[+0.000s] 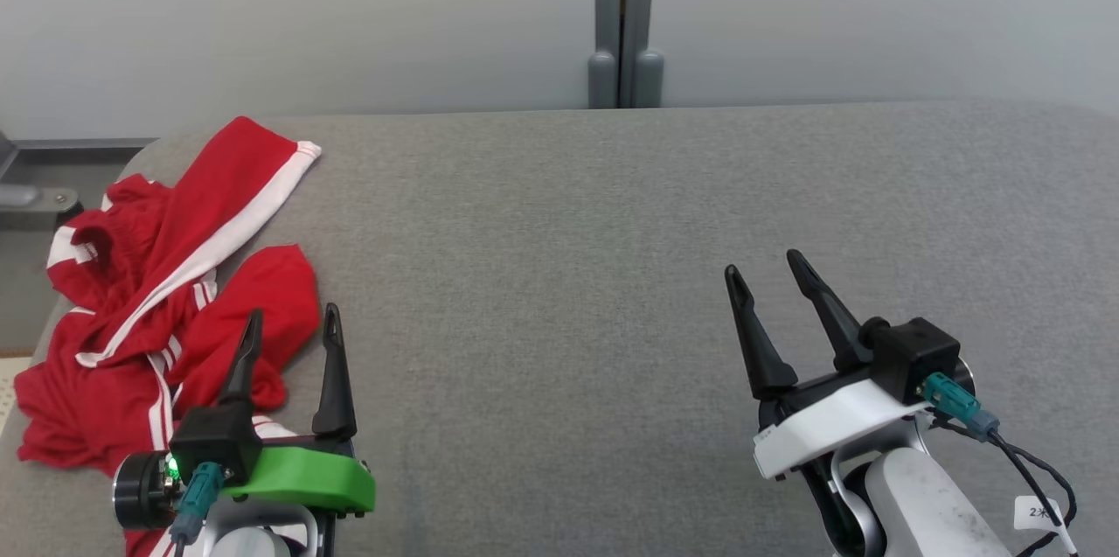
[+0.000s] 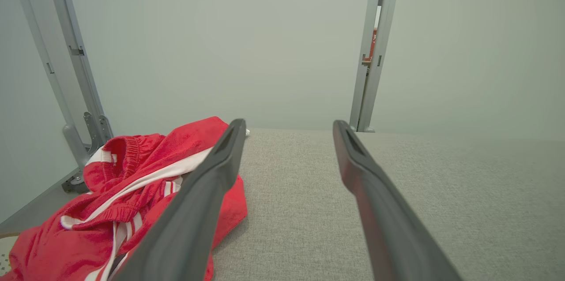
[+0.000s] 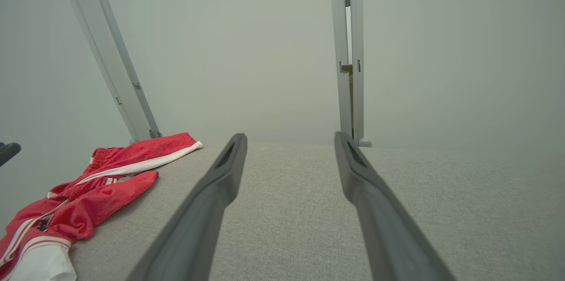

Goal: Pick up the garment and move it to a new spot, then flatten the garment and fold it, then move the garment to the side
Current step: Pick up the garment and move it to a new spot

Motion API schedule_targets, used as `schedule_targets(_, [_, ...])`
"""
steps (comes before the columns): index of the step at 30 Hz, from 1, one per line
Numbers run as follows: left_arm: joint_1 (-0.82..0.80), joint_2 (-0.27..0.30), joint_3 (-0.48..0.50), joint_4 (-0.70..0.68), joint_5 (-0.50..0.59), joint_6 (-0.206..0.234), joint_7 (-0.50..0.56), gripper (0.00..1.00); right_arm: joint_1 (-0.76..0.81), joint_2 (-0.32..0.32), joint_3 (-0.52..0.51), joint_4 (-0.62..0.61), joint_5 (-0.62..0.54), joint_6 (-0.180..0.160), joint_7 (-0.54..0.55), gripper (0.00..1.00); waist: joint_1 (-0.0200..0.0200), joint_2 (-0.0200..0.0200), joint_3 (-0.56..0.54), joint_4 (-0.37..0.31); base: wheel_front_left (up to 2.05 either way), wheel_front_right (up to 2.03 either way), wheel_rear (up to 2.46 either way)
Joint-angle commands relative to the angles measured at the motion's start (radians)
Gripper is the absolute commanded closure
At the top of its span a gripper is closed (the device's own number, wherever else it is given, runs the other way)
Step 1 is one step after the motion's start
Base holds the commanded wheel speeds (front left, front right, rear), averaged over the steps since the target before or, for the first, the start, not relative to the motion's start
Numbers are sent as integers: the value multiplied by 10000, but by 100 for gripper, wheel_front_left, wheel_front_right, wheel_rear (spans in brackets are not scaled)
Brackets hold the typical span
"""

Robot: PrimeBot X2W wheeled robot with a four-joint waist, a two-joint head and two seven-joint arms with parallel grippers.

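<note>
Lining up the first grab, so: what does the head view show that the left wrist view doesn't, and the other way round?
Head view: the right tool, open over bare grey surface, far from the red garment, and the garment's whole crumpled outline at the surface's left edge. Left wrist view: the garment's gathered waistband close up, and a leaning metal post behind it. Both: the white-striped garment, the open left tool beside it, the grey surface and the upright double post at the back.

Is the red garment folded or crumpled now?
Crumpled: the red garment lies bunched in uneven heaps at the left edge of the grey surface.
</note>
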Motion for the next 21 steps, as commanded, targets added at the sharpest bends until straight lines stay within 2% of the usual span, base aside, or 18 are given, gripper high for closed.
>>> schedule_targets(1, [-112, 61, 49, 47, -39, -16, -4, 0, 111, 19, 22, -12, 89, 1, -29, 0, 0, 0, 20, 527, 0, 0, 0])
schedule_targets(14, [-64, 61, 520, 199, 123, -202, -3, 0, 176, 82, 299, 40, 244, 1, -29, 0, 0, 0, 13, 2744, 0, 0, 0])
schedule_targets(21, [61, 60, 767, 332, 136, -334, -3, 0, 215, 93, 540, 102, 340, 1, -29, 0, 0, 0, -75, 3658, 0, 0, 0])
